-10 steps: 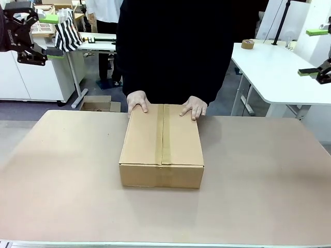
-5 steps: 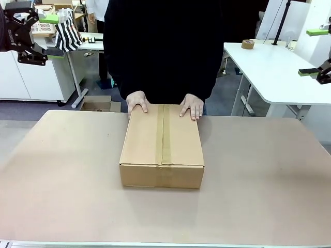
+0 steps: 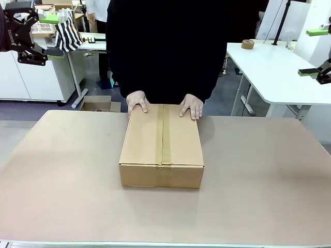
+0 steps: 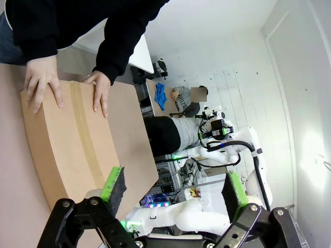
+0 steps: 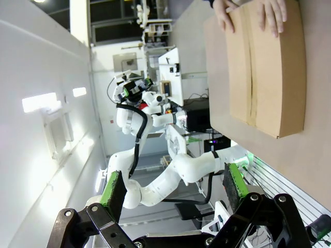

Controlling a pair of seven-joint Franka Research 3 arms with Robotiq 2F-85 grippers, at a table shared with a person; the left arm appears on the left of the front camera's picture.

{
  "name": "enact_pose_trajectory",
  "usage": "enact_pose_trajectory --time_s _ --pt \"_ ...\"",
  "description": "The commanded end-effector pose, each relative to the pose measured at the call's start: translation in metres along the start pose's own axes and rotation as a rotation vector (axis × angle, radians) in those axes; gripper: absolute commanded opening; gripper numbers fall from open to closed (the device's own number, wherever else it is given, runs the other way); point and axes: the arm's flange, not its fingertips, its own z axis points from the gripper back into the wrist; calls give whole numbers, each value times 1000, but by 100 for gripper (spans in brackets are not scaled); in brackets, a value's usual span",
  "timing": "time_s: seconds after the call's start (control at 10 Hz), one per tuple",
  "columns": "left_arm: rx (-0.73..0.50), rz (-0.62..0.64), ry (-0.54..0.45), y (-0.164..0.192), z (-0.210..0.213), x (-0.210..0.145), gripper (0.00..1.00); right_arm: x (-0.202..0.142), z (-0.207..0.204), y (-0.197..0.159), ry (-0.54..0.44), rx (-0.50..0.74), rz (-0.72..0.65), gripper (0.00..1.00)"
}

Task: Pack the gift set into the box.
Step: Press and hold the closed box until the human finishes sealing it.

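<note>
Box [image 3: 162, 142] sat centred on the surface [image 3: 62, 170], flaps taped shut, long axis running robot-to-person. The person's hands [image 3: 138, 101] pressed its far end. Left hand [image 3: 51, 35] and right hand [image 3: 313, 51] hung released, raised on either side, neither clearly nearer.

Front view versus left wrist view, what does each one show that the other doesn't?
Front view adds the whole table, the near face of the box, the open right gripper raised at the side, and a tape roll on a white side table. Left wrist view adds the open left gripper up close and a seated person farther off. Both share the closed box, taped along its top, with the person's hands on its far end.
</note>
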Motion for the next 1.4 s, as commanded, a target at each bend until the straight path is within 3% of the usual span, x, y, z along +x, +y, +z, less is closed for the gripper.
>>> enact_pose_trajectory --time_s 0.0,0.1,0.3,0.5,0.6,0.7,0.8,0.9,1.0,1.1,1.2,1.3 --pt "0 0 0 0 0 0 100 0 0 0 0 0 0 100" --pt "-49 -255 232 -1 -27 -1 100 4 -36 8 51 -59 412 100" --pt "-84 -747 195 -2 -86 11 100 13 -114 21 98 -30 1005 100" --pt "-90 -929 233 5 -130 18 100 6 -174 28 106 -5 1179 100" --pt "-108 -987 257 5 -144 16 100 -1 -194 25 41 -99 1240 100" --pt "-19 -995 183 6 -145 20 100 2 -202 20 -137 -294 1223 100" --pt "-73 -859 307 -8 -143 10 100 -5 -187 39 166 -127 953 100" --pt "-73 -859 307 -8 -143 10 100 -5 -187 39 166 -127 953 100" --pt "-50 -956 276 2 -152 17 100 -2 -200 37 81 -195 1091 100" --pt "-215 -1119 389 10 -181 0 100 -11 -238 25 265 -138 1351 100" --pt "-165 -1311 371 36 -204 -13 100 -11 -265 -6 224 -38 1599 100" --pt "-77 -1423 410 61 -215 -28 100 -5 -278 -44 166 -24 1769 100"
